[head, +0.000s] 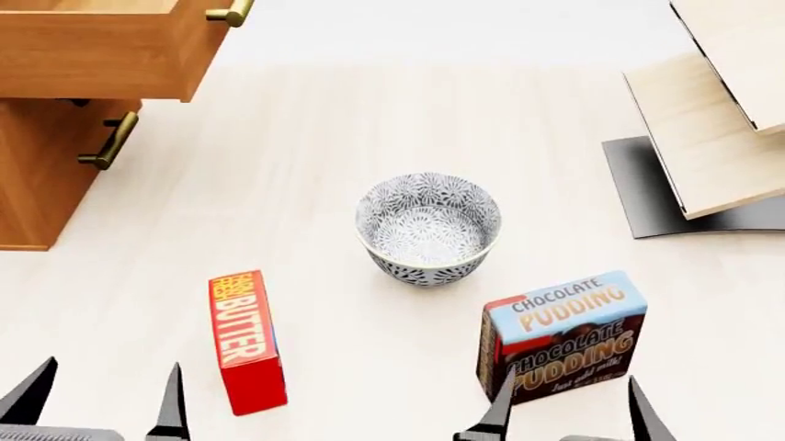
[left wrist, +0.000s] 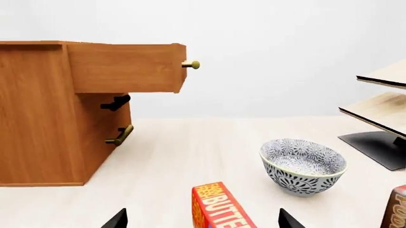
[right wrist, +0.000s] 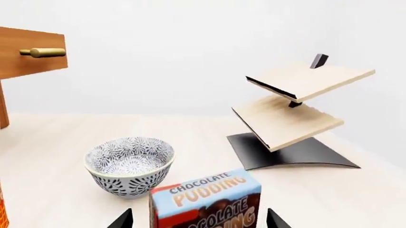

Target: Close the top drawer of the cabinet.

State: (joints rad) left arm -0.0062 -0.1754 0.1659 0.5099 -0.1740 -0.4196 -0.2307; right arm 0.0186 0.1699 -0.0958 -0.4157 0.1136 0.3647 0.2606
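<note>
top drawer pulled out, handle facing bowl

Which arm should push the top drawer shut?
Left. The top drawer juts from the cabinet on that side, nearer the left tool; the right tool sits on the near side of the pudding box.

Bare pale wooden worktop runs from the butter box up to the pulled-out orange-brown wooden top drawer at the head view's upper left. The red rectangular butter box stands just ahead of the left tool; the blue-patterned ceramic bowl sits at centre, well right of that lane.
</note>
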